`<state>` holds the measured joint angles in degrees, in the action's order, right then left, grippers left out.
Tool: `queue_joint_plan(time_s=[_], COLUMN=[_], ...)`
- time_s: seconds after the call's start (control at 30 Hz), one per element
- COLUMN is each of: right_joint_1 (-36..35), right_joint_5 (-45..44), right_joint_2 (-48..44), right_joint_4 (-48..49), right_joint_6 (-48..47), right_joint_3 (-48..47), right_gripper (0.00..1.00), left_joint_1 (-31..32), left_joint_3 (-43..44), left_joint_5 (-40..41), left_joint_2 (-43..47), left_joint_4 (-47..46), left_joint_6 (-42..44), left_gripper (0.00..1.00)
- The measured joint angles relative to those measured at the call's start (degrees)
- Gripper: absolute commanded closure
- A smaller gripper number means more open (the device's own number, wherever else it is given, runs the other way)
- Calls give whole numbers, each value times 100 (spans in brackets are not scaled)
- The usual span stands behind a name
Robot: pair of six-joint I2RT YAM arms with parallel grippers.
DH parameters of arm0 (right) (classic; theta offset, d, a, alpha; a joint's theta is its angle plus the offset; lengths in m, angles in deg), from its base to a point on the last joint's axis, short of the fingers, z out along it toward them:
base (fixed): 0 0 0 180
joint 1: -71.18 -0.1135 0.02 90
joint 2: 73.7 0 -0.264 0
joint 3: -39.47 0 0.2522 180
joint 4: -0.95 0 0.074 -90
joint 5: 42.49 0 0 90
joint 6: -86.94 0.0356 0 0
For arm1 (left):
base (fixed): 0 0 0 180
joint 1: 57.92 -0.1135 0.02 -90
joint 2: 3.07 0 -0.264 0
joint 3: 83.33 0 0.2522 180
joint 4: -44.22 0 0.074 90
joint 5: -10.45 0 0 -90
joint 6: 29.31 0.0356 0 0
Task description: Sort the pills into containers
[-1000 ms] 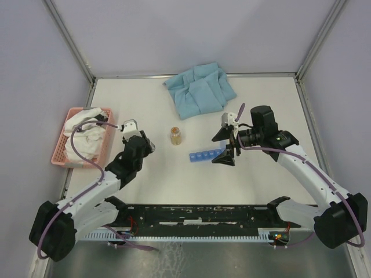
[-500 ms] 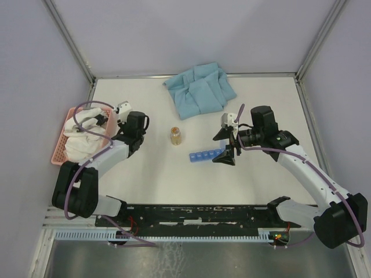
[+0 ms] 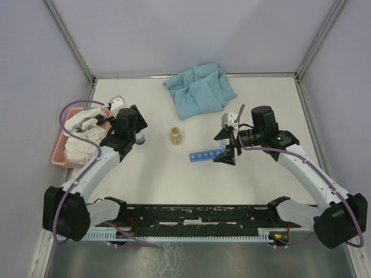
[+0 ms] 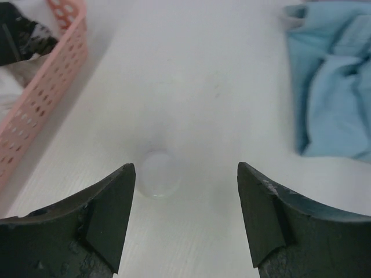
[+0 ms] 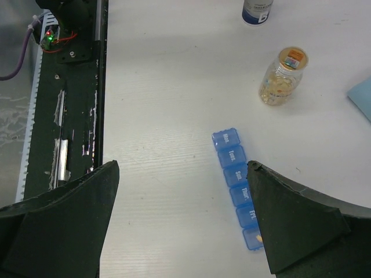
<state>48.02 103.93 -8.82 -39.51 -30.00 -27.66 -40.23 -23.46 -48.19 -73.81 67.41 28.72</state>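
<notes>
The bright-blue pill-organiser strip (image 3: 206, 156) lies on the white table, its row of small lidded compartments marked with day names (image 5: 239, 182). A small orange pill (image 5: 259, 238) shows in the end compartment beside my right finger. A clear bottle of yellow pills (image 3: 175, 135) stands upright left of the strip, also in the right wrist view (image 5: 282, 78). My right gripper (image 3: 227, 146) is open and empty above the strip's right end (image 5: 182, 174). My left gripper (image 3: 134, 120) is open and empty (image 4: 185, 197), near the pink basket and far from the strip.
The pink slatted basket (image 3: 59, 152) with white cloth sits at the left edge (image 4: 40, 110). A crumpled blue cloth (image 3: 200, 90) lies at the back (image 4: 336, 87). A faint round whitish thing (image 4: 156, 174) lies ahead of my left fingers. A small white bottle (image 5: 258, 10) stands beyond the pill bottle.
My left arm has swung left and back, away from the table's middle toward the basket. The right arm, the strip and the pill bottle have not moved.
</notes>
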Motion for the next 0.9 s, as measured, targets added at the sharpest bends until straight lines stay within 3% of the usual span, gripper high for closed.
queue_joint_plan(time_s=[0.1, 0.27, 0.4, 0.53, 0.63, 0.73, 0.9], right_joint_1=[59, 262, 389, 450, 553, 743, 896], right_joint_5=[4, 275, 807, 769, 686, 601, 289], right_joint_2=[-2, 50, 433, 610, 586, 586, 616], right_joint_4=[-2, 131, -63, -485, -673, -846, -1038], right_joint_6=[-15, 295, 101, -306, -496, -597, -824], right_joint_3=[0, 2, -22, -31, -116, -291, -511], right_gripper=[0, 0, 0, 0, 0, 0, 1], left_joint_1=[0, 11, 470, 1443, 1969, 2015, 2015], left_joint_3=[-157, -1189, -1884, -2411, -2813, -3038, -3069], left_joint_5=[-704, -2896, -4266, -4658, -4894, -4996, -5254], left_joint_2=[754, 2205, 2581, 2583, 2500, 2245, 1687], left_joint_4=[-240, -1353, -2323, -3211, -4026, -4776, -5606], left_joint_6=[125, 321, 452, 813, 1126, 1322, 1661], left_gripper=[22, 21, 21, 20, 11, 0, 1])
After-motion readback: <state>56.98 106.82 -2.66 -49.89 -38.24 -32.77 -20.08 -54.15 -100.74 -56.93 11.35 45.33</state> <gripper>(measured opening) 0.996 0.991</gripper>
